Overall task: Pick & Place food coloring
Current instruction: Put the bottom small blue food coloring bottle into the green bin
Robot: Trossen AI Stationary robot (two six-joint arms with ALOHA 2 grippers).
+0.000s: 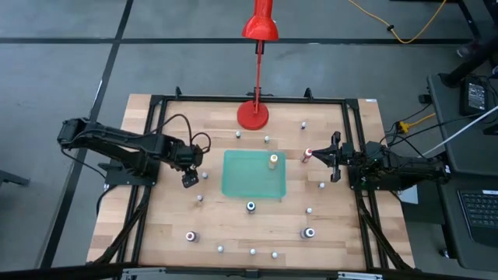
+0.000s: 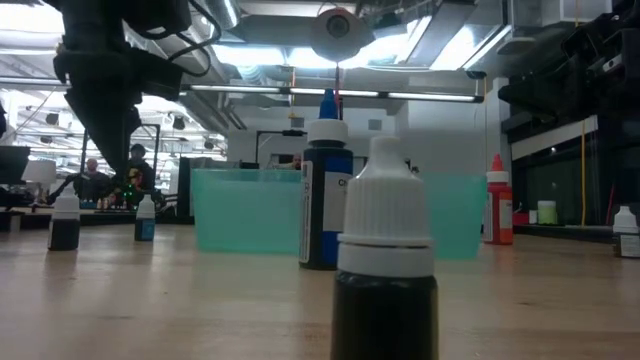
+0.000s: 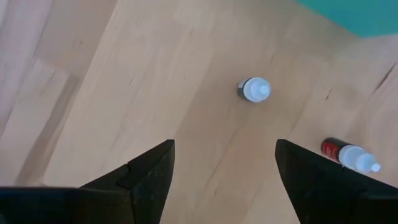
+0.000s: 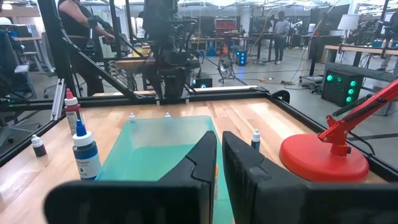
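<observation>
— Where is the food coloring?
— Scattered over the wooden desk [image 1: 163, 225]. One white-capped bottle [image 3: 254, 90] stands upright right under the left claw [image 1: 190, 180], seen cap-on from above, and a red-bodied bottle [image 3: 349, 155] stands near it.
— Anything in the tray?
— The green tray [image 1: 254, 175] sits mid-desk with one orange-capped bottle [image 1: 274, 160] inside, near its far right corner. A blue-capped bottle [image 1: 251, 206] stands just beside the tray's near edge. More dark-bodied bottles ring the tray, for instance one at near left [image 1: 190, 236] and one at near right [image 1: 309, 232].
— And the left claw?
— It hangs above the desk just left of the tray, fingers [image 3: 146, 177] spread wide, nothing between them.
— The right one?
— The right claw [image 1: 320, 156] waits at the desk's right side, level with the tray's far edge, fingers pressed together and holding nothing. A red-capped bottle [image 1: 308, 154] is just beside its tip.
— What else?
— A red lamp [image 1: 253, 113] stands with its round base beyond the tray. People show in the room behind.
</observation>
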